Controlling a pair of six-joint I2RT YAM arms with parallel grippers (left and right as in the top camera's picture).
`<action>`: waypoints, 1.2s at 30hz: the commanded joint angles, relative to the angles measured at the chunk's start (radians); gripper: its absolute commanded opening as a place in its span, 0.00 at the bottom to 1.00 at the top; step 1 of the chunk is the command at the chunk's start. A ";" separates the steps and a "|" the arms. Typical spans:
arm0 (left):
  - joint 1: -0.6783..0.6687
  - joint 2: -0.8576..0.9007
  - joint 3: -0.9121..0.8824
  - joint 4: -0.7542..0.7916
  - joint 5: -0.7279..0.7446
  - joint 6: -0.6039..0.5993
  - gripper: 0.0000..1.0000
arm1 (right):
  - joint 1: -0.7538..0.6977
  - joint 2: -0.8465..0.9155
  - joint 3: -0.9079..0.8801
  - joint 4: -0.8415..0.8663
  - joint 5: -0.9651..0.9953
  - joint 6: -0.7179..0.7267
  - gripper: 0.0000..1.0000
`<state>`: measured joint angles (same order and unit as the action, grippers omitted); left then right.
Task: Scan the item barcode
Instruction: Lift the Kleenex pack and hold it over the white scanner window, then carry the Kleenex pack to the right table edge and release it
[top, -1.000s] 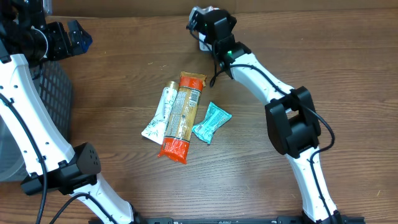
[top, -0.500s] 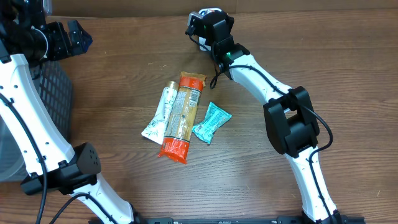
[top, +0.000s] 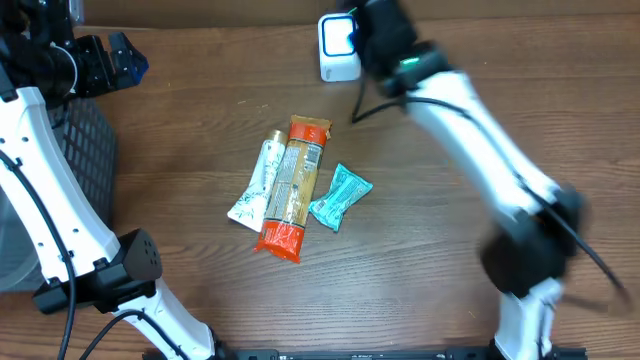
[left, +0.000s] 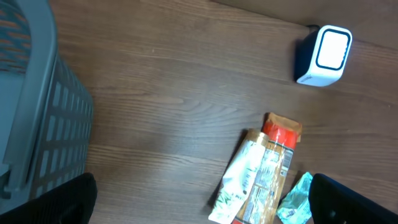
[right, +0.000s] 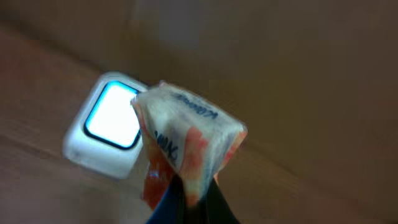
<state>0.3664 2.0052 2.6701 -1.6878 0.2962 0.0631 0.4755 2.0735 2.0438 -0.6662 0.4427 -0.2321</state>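
pinches a white-and-orange packet (right: 186, 134) in the right gripper (right: 189, 200), near the glowing white scanner (right: 109, 121); holds the left gripper (top: 110, 58) spread wide beside the grey basket (left: 62, 130).

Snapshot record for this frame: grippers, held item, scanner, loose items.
left gripper: open, empty, by basket
right gripper: shut on packet
packet: white and orange, in front of scanner in the right wrist view
scanner: window lit
loose items: pouch, bar, teal pack, lying side by side
barcode: not legible
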 joint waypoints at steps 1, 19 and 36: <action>-0.007 0.002 0.001 -0.002 0.008 0.019 0.99 | -0.108 -0.255 0.018 -0.210 -0.101 0.653 0.04; -0.007 0.002 0.001 -0.002 0.008 0.019 1.00 | -0.718 -0.293 -0.525 -0.267 -0.614 0.947 0.03; -0.007 0.002 0.001 -0.002 0.008 0.019 1.00 | -0.829 -0.315 -0.747 -0.218 -0.649 0.738 0.91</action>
<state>0.3664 2.0052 2.6701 -1.6886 0.2966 0.0631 -0.3519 1.8019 1.2121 -0.8452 -0.1871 0.5903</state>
